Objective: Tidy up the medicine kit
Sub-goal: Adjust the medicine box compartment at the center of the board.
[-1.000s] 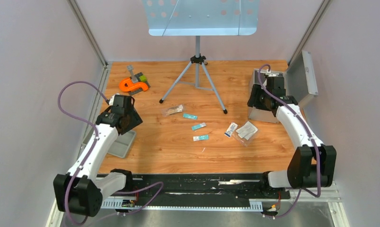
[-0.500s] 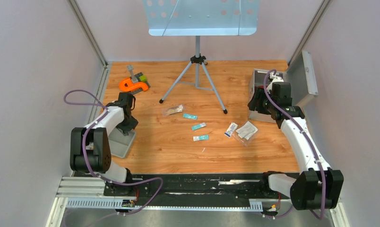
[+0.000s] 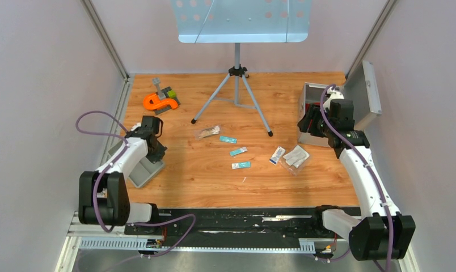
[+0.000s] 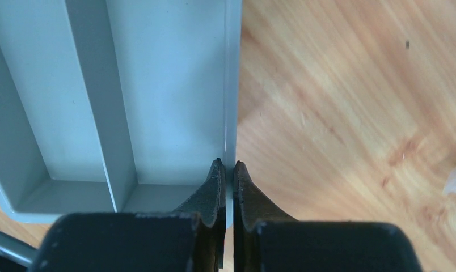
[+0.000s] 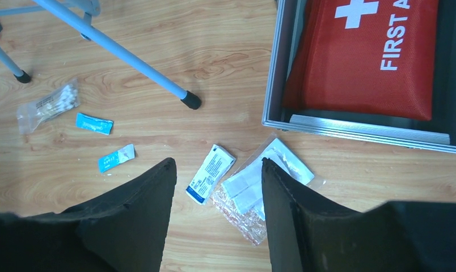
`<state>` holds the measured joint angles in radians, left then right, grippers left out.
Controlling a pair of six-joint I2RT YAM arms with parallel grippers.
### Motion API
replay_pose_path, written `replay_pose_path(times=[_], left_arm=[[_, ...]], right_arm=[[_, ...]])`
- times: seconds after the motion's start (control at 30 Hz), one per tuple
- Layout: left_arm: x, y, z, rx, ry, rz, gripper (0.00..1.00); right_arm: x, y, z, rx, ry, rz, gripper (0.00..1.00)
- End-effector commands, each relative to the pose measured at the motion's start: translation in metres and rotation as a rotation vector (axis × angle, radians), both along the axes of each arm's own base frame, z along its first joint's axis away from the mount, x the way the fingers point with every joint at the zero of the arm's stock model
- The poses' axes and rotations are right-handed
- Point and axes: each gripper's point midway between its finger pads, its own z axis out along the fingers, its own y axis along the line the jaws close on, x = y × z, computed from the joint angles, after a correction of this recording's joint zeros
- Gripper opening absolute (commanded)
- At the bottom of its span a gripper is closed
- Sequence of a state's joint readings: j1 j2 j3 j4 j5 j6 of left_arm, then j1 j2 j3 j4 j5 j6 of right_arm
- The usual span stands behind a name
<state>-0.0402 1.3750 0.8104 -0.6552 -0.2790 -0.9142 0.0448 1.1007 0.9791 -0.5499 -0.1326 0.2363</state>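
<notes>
The kit (image 3: pixel 316 139) stands at the far right of the table (image 3: pixel 214 184), its lid (image 3: pixel 363 93) swung open toward the right wall. Inside, you see a red pouch (image 5: pixel 362 56) marked FIRST AID lying against the kit's near wall.

Your right claw (image 5: pixel 219 167) hovers just in front of the kit, released: its jaws stand apart with nothing between them. Beneath it lie a clear bag (image 5: pixel 260 195) of white pads, just beside the kit's near rim, and a blue-and-white packet (image 5: pixel 210 173) just beside the bag.

Further left, near the table's middle, three teal sachets (image 3: pixel 239 151) lie apart from one another, with a swab bag (image 3: pixel 207 132) just beyond them. A stand (image 3: pixel 237 85) plants its three feet around this patch — one foot between the sachets and the kit.

An orange clamp (image 3: pixel 159 102) sits at the far left.

At the near left, your left claw (image 4: pixel 228 167) is clenched on the right-hand wall of a grey tray (image 4: pixel 157 85) — one finger inside, one outside. A ridge divides the tray into compartments. The tray is well apart from the kit.
</notes>
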Motion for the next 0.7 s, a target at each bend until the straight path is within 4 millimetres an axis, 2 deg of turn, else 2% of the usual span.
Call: replay_pose_path(times=[0.0,0.1,0.23,0.33,0.43,0.5,0.6,0.67], left_arm=[[-0.013,-0.030,0.009,-0.047,-0.042,-0.094,0.00],[-0.022,-0.055,0.008,-0.112,-0.045,-0.121,0.00],[-0.031,-0.097,0.002,-0.217,-0.028,-0.156,0.00],[-0.040,-0.114,-0.005,-0.256,0.002,-0.138,0.00],[-0.044,-0.146,-0.012,-0.372,-0.030,-0.135,0.05],[-0.043,-0.163,-0.011,-0.403,-0.045,-0.166,0.13],[-0.039,-0.179,-0.008,-0.403,-0.015,-0.223,0.42],[-0.035,-0.189,0.002,-0.393,-0.017,-0.283,0.53]], right_arm=[[0.001,0.010,0.020,0.053,-0.044,0.019,0.55],[-0.002,0.013,0.021,0.069,-0.046,0.025,0.55],[-0.005,0.015,0.019,0.076,-0.044,0.036,0.55],[-0.007,0.014,0.017,0.069,-0.043,0.038,0.55],[-0.007,0.014,0.015,0.062,-0.038,0.039,0.55],[-0.006,0.014,0.014,0.062,-0.035,0.042,0.55],[-0.005,0.014,0.013,0.067,-0.031,0.040,0.55],[-0.005,0.015,0.014,0.070,-0.032,0.042,0.55]])
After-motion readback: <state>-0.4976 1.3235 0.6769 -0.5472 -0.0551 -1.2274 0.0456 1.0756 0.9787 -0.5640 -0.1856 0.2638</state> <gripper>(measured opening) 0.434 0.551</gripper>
